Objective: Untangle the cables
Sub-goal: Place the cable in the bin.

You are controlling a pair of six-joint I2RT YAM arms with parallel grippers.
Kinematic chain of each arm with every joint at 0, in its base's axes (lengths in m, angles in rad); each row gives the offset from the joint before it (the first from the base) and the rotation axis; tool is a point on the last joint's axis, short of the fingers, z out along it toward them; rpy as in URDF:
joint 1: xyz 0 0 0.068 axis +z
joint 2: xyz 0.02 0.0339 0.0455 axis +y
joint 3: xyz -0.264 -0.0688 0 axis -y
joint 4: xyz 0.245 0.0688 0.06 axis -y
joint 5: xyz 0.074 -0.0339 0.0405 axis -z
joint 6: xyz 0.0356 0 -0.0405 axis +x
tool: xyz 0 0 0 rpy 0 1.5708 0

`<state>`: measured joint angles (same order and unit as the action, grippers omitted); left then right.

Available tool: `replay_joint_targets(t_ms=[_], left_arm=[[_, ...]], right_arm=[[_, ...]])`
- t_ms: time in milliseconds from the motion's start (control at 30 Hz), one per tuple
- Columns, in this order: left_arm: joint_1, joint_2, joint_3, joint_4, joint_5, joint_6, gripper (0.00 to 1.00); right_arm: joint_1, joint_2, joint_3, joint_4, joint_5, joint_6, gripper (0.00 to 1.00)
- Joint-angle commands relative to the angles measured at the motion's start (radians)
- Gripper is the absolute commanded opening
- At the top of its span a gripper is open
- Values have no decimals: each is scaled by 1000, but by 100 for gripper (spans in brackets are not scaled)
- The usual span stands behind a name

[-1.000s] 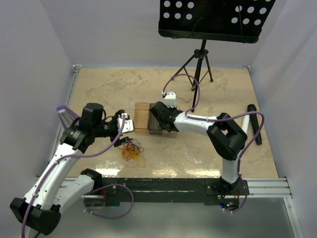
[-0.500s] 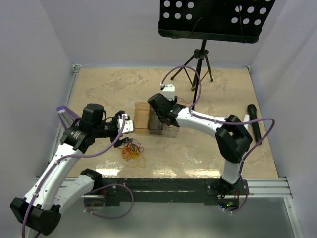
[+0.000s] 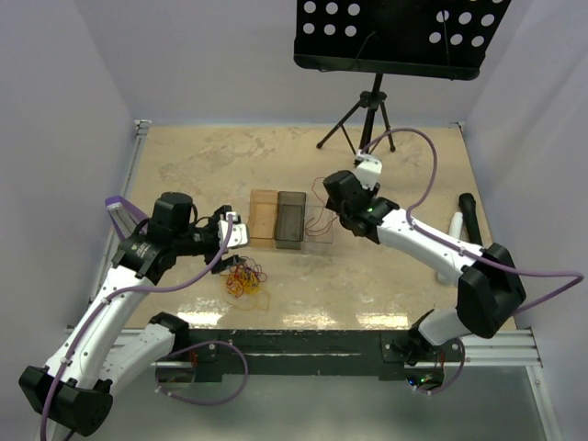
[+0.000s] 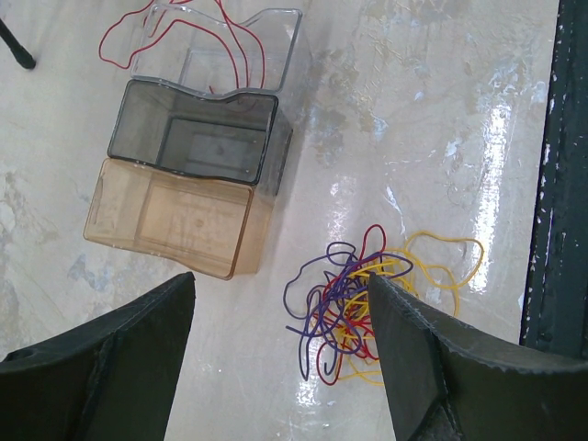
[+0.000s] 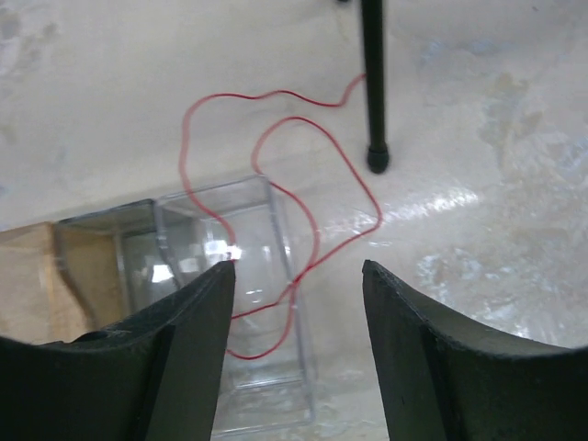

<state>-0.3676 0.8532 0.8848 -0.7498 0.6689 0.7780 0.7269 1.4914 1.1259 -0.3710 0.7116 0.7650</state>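
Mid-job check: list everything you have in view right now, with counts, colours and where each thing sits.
bins: three, side by side mid-table: amber bin, grey bin, clear bin
cable tangle: one bunch, yellow, red, orange and purple, on the table near its front edge
loose red cable: one, red, draped over the clear bin and onto the table beyond it
music stand: one, black, on a tripod at the back
microphones: two, lying at the right edge: black microphone, white microphone
table: one, beige marbled
left gripper: one, black fingers, open, over the tangle, empty
right gripper: one, black fingers, open, over the clear bin, empty
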Motion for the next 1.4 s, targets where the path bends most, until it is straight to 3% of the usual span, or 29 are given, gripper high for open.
replay_joint_targets(t_ms=[0, 400, 767, 967, 1133, 1367], left_arm=[[2, -8, -4, 4, 31, 15, 80], [2, -5, -6, -5, 35, 20, 80], [2, 7, -7, -2, 43, 20, 80], [2, 10, -24, 1, 46, 21, 80], [2, 9, -41, 12, 50, 20, 79], [2, 18, -46, 21, 61, 15, 79]], right_arm=[[-63, -42, -98, 69, -115, 62, 62], [-184, 24, -221, 236, -311, 152, 61], [-187, 148, -176, 277, -299, 194, 55], [-187, 161, -198, 311, -261, 226, 39], [-184, 69, -244, 343, -186, 224, 2], [-141, -164, -285, 327, -48, 178, 0]])
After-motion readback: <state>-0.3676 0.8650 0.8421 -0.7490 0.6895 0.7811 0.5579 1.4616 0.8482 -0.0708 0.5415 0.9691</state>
